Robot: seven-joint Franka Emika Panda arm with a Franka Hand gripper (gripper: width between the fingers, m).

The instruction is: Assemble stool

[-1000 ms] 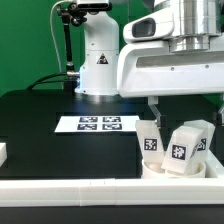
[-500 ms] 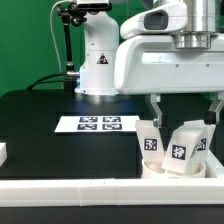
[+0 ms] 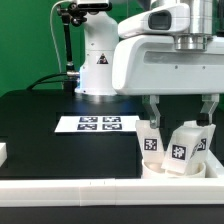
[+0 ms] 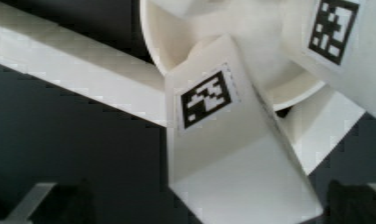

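Note:
The stool's round white seat [image 3: 176, 167] lies at the exterior view's right, close to the front rail. Two blocky tagged legs [image 3: 151, 139] [image 3: 186, 146] stand on it, leaning a little. My gripper [image 3: 180, 108] hangs just above them, open, one finger on either side of one leg, holding nothing. In the wrist view a leg [image 4: 217, 110] with its square tag fills the middle, and the seat's curved rim [image 4: 167, 30] and a second tag [image 4: 336, 25] lie beyond it. My dark fingertips [image 4: 32, 205] show at the edges, the right one close beside the leg, the left one farther off.
The marker board [image 3: 96, 124] lies flat on the black table in the middle. A long white rail [image 3: 90, 190] runs along the front edge, and a small white block [image 3: 3, 152] sits at the exterior view's left. The robot base [image 3: 97, 62] stands behind.
The arm has shifted slightly toward the exterior view's left, so both fingers now show above the legs. The jaws stay open and the stool parts have not moved.

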